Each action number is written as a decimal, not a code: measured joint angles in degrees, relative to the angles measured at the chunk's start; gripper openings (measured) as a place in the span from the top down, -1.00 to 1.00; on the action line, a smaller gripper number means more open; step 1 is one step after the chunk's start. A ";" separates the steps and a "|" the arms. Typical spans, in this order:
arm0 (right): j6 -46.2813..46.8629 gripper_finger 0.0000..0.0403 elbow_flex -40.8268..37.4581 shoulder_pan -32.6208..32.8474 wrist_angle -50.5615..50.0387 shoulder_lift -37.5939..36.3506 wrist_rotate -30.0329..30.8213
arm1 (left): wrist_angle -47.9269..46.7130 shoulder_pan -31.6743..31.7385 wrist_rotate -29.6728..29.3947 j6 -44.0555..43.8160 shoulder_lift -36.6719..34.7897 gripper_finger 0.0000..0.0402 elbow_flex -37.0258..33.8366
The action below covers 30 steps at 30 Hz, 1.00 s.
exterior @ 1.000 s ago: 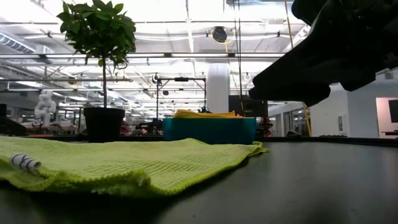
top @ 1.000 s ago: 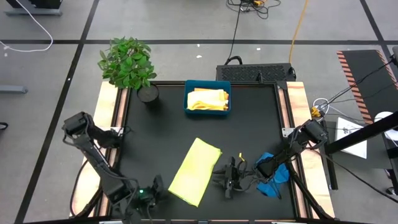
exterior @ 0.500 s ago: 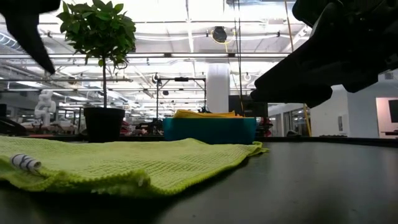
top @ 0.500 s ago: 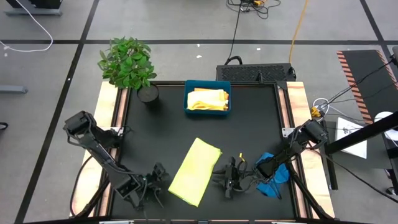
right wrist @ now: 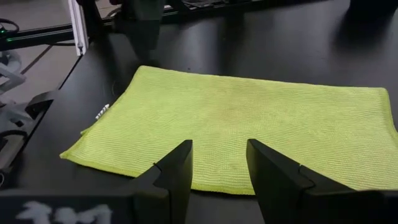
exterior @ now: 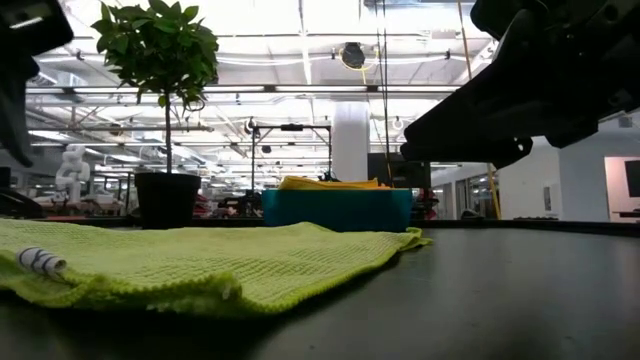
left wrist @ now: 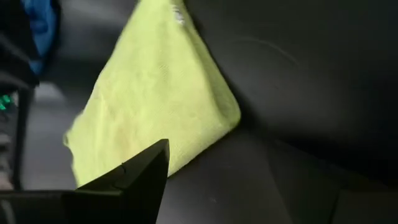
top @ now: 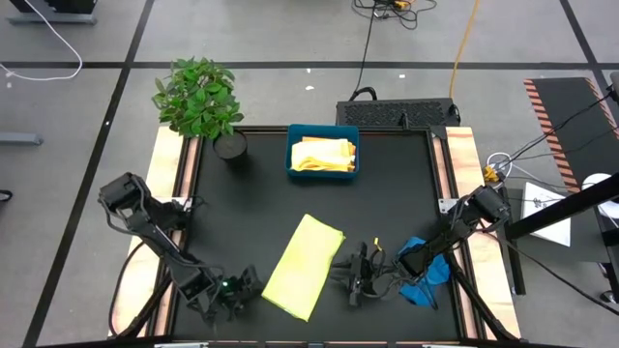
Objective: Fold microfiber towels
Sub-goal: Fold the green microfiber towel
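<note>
A lime green towel (top: 303,266), folded into a long strip, lies flat on the black table (top: 387,193). Its white tag (exterior: 40,261) sits about midway along its near short edge. My left gripper (top: 240,288) hangs open just off the near left corner, clear of the cloth; only one of its fingers (left wrist: 130,180) shows in the left wrist view. My right gripper (right wrist: 217,165) stands open above the strip's right long edge, with nothing between its fingers. A blue towel (top: 426,275) lies crumpled under my right arm.
A teal tray (top: 290,155) at the far middle holds yellow towels (top: 324,155). A potted plant (top: 198,97) stands at the far left corner. Bare table lies between the tray and the green towel.
My left gripper has come down from the table's near edge toward the green towel's near left corner, rolling a little, and its fingers have spread apart. The towel and my right arm have kept still.
</note>
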 joint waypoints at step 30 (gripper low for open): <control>-9.23 0.30 14.61 1.40 1.25 10.49 -9.47 | 7.50 1.60 -5.29 14.88 7.00 -0.35 -0.08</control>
